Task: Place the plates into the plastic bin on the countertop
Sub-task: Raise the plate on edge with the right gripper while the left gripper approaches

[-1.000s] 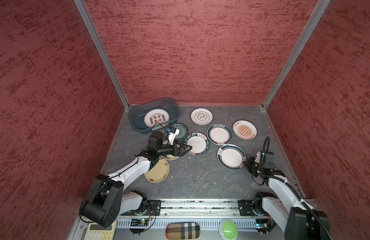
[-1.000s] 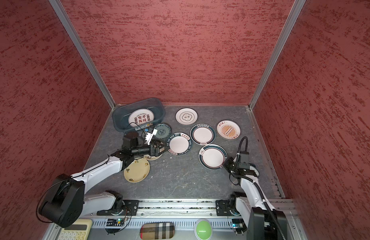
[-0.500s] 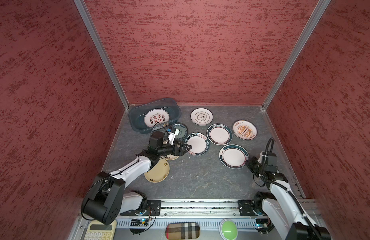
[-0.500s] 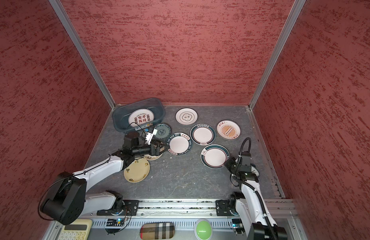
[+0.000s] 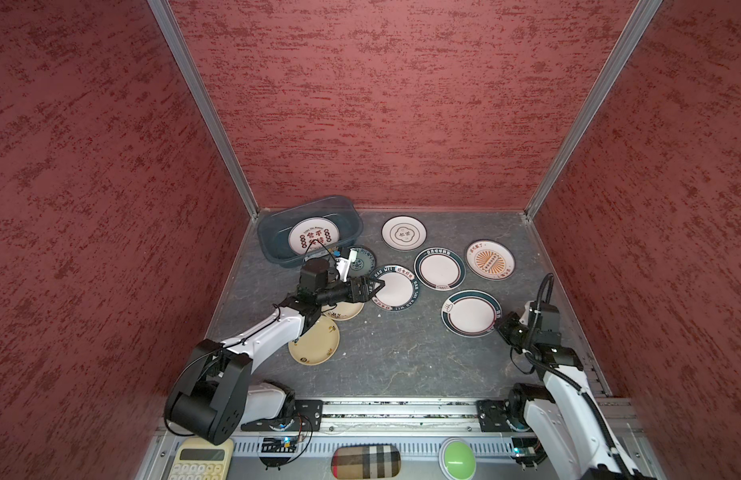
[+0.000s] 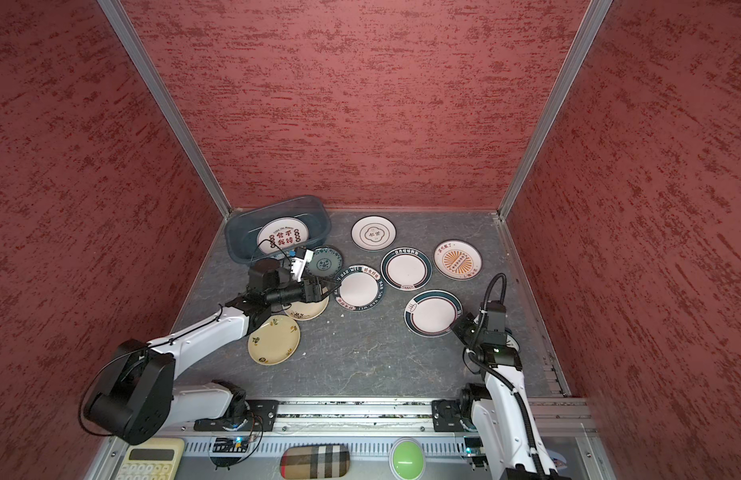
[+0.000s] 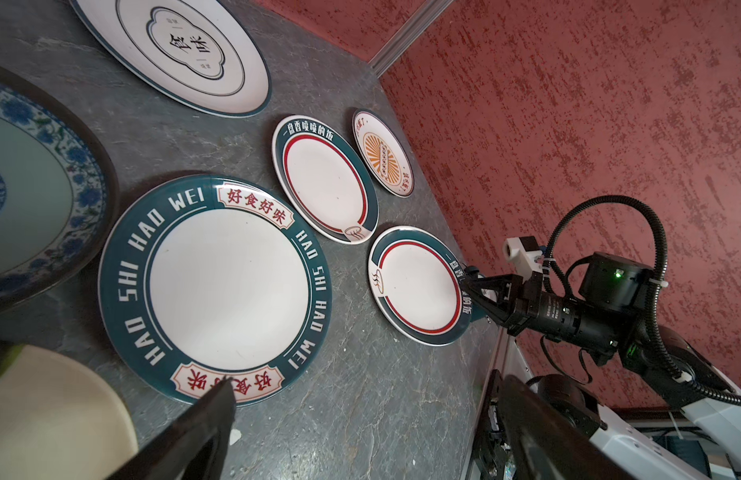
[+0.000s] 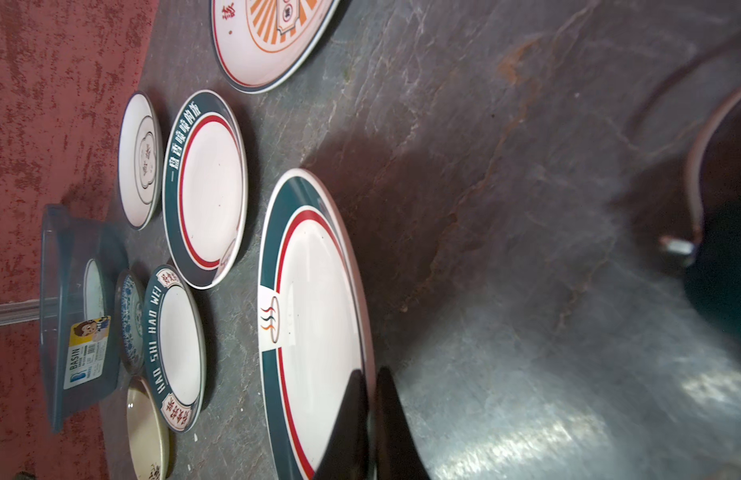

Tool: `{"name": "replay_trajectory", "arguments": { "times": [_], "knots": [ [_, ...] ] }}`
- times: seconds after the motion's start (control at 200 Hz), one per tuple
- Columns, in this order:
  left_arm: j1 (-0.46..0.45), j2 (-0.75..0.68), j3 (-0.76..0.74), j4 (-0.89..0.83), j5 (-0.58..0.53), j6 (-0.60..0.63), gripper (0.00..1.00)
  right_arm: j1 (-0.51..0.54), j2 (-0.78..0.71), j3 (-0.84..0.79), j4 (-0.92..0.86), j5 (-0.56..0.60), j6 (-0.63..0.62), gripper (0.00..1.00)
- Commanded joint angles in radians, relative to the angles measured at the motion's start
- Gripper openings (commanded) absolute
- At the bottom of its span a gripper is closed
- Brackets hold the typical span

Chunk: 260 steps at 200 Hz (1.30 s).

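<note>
Front ledge: calculator (image 5: 202, 463), plaid case (image 5: 366, 461) and green button (image 5: 457, 459) in a row, in front of the rail (image 5: 402, 409).
Counter (image 5: 402, 361): dark grey with pale veins; holds everything below.
Right pincer (image 8: 369, 376): clamped on the right rim of the logo plate (image 5: 470, 312), with a finger on each face of the rim.
Logo plate: teal rim, red ring; near right of the counter. Cannot tell if it is lifted.
Cream plate (image 5: 314, 343): near left, flat, partly under the left arm.
Second cream plate (image 5: 347, 311): just behind the first, mostly hidden by the arm.
Left pincer (image 5: 377, 289): jaws wide, at the left rim of the HAO WEI plate (image 5: 396, 287). Cannot tell if it touches.
HAO WEI plate: centre, flat.
Ringed plate (image 5: 439, 268): behind and right of the HAO WEI plate, just beside it.
Sunburst plate (image 5: 490, 259): right of the ringed plate.
Blue plate (image 5: 362, 261): just beside the bin's front corner.
White plate (image 5: 403, 232): near the back wall.
Bin (image 5: 269, 239): far left corner, label on its front side.
Red-character plate (image 5: 314, 236): inside the bin, the only plate there.
</note>
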Motion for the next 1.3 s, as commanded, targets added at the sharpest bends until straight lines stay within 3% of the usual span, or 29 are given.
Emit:
{"name": "replay_trajectory", "arguments": {
  "times": [0.0,0.281,0.681,0.977,1.298],
  "knots": [
    [-0.003,-0.010,0.020,0.035,-0.036,-0.020,0.99,0.000,0.004,0.061,0.014,-0.043,0.016,0.00],
    [0.027,0.032,0.075,0.060,-0.053,-0.101,0.99,-0.001,0.069,0.123,0.056,-0.122,-0.024,0.00],
    [0.017,0.119,0.123,0.118,-0.029,-0.200,0.99,0.000,0.181,0.150,0.307,-0.292,0.013,0.00],
    [-0.038,0.228,0.143,0.235,-0.079,-0.250,1.00,0.004,0.284,0.164,0.544,-0.345,0.104,0.00],
    [-0.090,0.295,0.203,0.269,-0.067,-0.263,0.99,0.085,0.415,0.278,0.576,-0.283,0.054,0.00]
  ]
}}
